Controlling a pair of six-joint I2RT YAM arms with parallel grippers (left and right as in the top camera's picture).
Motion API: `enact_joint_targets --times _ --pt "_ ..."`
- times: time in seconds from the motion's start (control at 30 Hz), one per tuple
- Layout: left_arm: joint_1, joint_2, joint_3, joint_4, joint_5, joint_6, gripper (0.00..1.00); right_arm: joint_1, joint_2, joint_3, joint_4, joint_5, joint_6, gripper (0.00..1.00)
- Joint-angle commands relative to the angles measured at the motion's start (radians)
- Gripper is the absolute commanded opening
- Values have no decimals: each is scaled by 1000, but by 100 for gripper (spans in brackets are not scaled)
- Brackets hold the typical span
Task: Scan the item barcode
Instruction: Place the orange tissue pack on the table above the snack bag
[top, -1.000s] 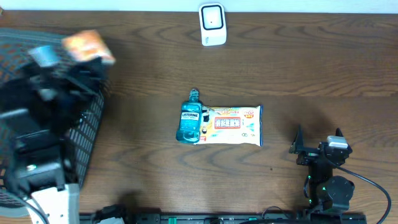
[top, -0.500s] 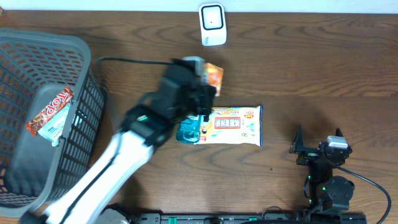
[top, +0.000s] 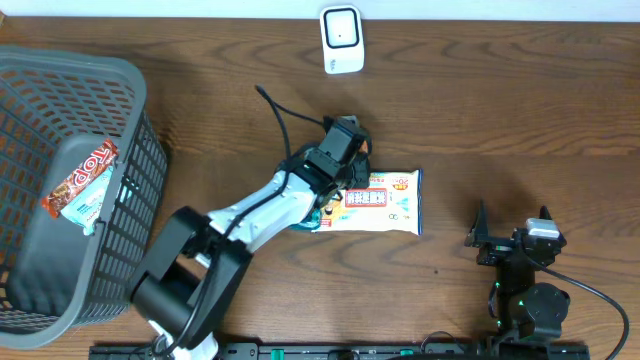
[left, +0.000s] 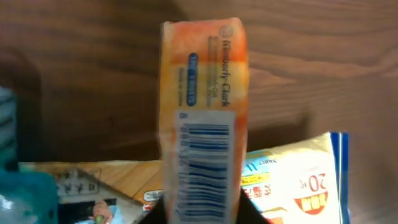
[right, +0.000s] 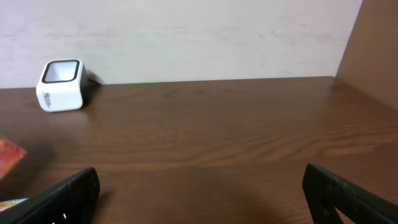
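Where the overhead view looks down, we list the left pincer (top: 345, 160) at mid-counter (top: 520, 110), over the wipes pack (top: 385, 200) and mouthwash bottle (top: 300, 215), well apart from the scanner (top: 341, 40); its load is hidden there. Left wrist: orange packet (left: 205, 93), barcode (left: 202, 168) facing the camera, pinched at its narrow sides by the fingertips (left: 155, 214). We judge it light, soft and glossy, so grip the sides and leave the barcode bare. Right wrist: right pincer (right: 205, 199) spread wide, empty.
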Motion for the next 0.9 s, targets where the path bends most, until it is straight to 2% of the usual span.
enact_joint_targets --times 0.0,0.03,0.17,0.27,0.33,0.43,0.5,0.67,0.77,0.87 --pt "0 -17 -5 7 -20 -41 43 7 -3 -1 -3 5 -15 99" --pt "0 -24 -4 7 -20 -40 56 7 -3 -1 -3 5 -15 99" --pt "2 -97 11 -12 -20 -29 88 7 -3 -1 -3 5 -15 99" --pt "2 -204 36 -39 -20 4 92 7 -3 -1 -3 5 -15 99" --pt "2 -289 53 -59 -21 68 98 7 -3 -1 -3 5 -15 99" --pt "15 -453 81 -116 -66 184 100 7 -3 -1 -3 5 -15 99" --pt "34 -549 93 -161 -158 210 100 7 -3 -1 -3 5 -15 99" --pt "156 -817 97 -258 -535 238 98 7 -3 -1 -3 5 -15 99" --pt "299 -923 97 -309 -749 237 98 7 -3 -1 -3 5 -15 99" --pt "498 -964 97 -365 -785 160 98 7 -3 -1 -3 5 -15 99"
